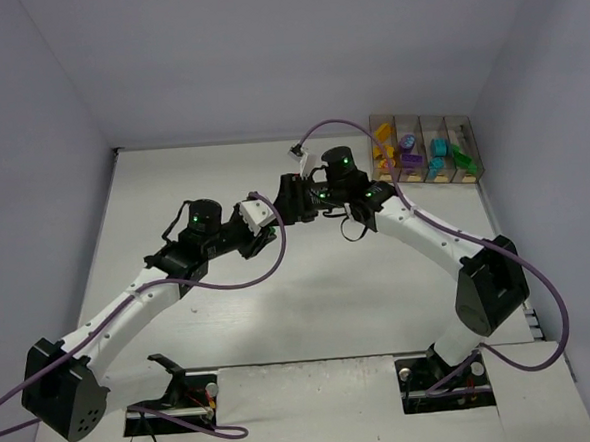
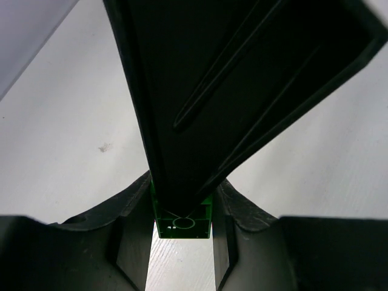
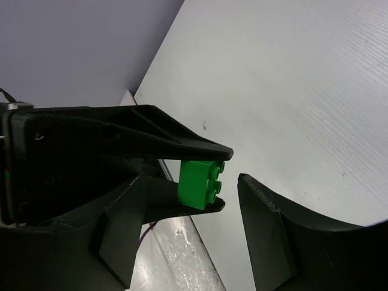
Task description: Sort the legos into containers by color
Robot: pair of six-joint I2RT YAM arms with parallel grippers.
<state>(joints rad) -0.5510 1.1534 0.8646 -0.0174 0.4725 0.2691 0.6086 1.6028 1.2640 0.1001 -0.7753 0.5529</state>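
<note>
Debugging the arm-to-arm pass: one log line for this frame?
phase: likely handover | left gripper: shut on green lego | right gripper: open, flanking it

Light: bright, even, diffuse. Shadows: soft and faint on the white table [image 1: 309,290] beneath the arms. Glare: table bright but not blown out in both wrist views. Focus: overhead view sharp; left gripper's fingers [image 2: 60,254] blurred, dark; green brick [image 3: 203,182] crisp, saturated.

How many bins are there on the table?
4, joined in one row at the far right corner of the table. Left to right: first bin holds yellow bricks, second bin purple bricks, third bin teal bricks, fourth bin green bricks. None seems hidden.
</note>
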